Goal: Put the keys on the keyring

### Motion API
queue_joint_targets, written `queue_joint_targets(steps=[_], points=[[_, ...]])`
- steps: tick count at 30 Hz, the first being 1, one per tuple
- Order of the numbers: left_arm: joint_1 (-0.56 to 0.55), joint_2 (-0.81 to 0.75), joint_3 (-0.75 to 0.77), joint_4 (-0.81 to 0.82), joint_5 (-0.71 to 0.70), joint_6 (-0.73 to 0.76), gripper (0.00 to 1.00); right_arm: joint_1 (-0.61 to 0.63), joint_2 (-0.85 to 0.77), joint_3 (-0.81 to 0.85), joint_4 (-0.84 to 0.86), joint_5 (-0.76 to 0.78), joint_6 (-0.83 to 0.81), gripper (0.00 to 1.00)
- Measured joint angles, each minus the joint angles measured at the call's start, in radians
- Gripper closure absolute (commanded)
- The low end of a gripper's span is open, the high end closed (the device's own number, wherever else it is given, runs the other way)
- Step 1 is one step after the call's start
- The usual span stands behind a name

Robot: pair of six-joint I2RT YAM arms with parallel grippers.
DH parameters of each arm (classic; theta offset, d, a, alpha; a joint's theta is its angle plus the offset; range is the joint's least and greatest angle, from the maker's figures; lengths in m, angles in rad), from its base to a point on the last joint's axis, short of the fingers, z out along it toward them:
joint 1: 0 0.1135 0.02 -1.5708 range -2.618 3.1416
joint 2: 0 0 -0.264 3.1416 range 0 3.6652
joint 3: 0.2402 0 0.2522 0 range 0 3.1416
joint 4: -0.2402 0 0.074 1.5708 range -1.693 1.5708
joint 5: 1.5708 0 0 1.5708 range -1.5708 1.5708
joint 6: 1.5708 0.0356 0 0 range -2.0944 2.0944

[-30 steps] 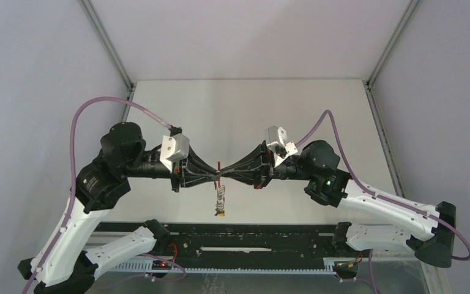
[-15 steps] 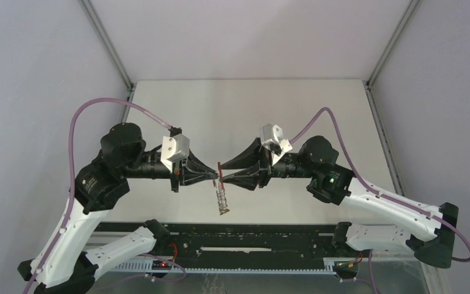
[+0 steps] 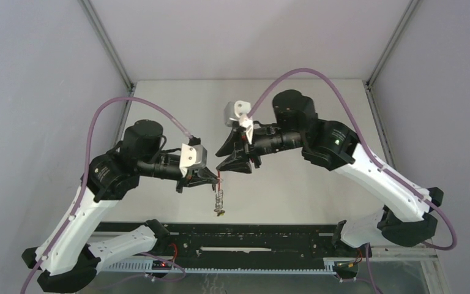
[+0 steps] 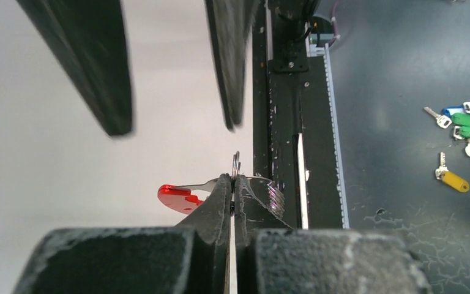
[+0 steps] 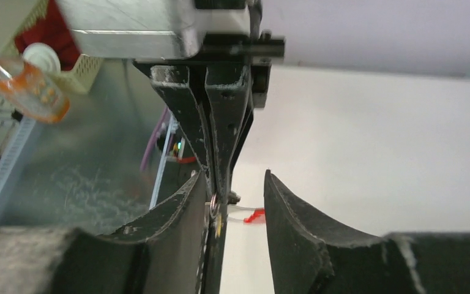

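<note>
Keyring (image 3: pixel 220 197) hangs clear above the desk (image 3: pixel 318 110), long axis vertical. Its red top end is pinched in the left claw (image 3: pixel 216 178), which is pressed together, and what looks like the yellow-tagged key (image 3: pixel 220 212) is lowest. Right claw (image 3: pixel 220 161) is spread and empty, just above and behind the pinch point. Right wrist view alone shows the pinch point already between the spread fingers (image 5: pixel 190 202); left wrist view alone shows the red band and the wire rings on opposite sides of the pinch. Black-tagged key not found.
</note>
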Motion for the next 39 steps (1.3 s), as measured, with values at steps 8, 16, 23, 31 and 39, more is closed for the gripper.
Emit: queue_joint_targets(steps=[8,16,23,31,39], points=[[0.0,0.022,0.001,-0.021,-0.051,0.023,1.0,0.029,0.105,0.05,-0.241,0.023,-0.074,0.65],[0.0,0.016,0.001,-0.021,-0.055,0.022,1.0,0.047,0.114,0.093,-0.294,0.04,-0.099,0.69],[0.0,0.016,0.001,-0.012,-0.055,0.017,1.0,0.048,0.132,0.103,-0.304,0.041,-0.104,0.68],[0.0,0.011,0.001,-0.008,-0.054,0.013,1.0,0.048,0.156,0.107,-0.307,0.043,-0.103,0.93],[0.0,-0.005,0.001,-0.005,-0.058,0.017,0.61,0.039,0.159,0.117,-0.3,0.029,-0.1,1.0]])
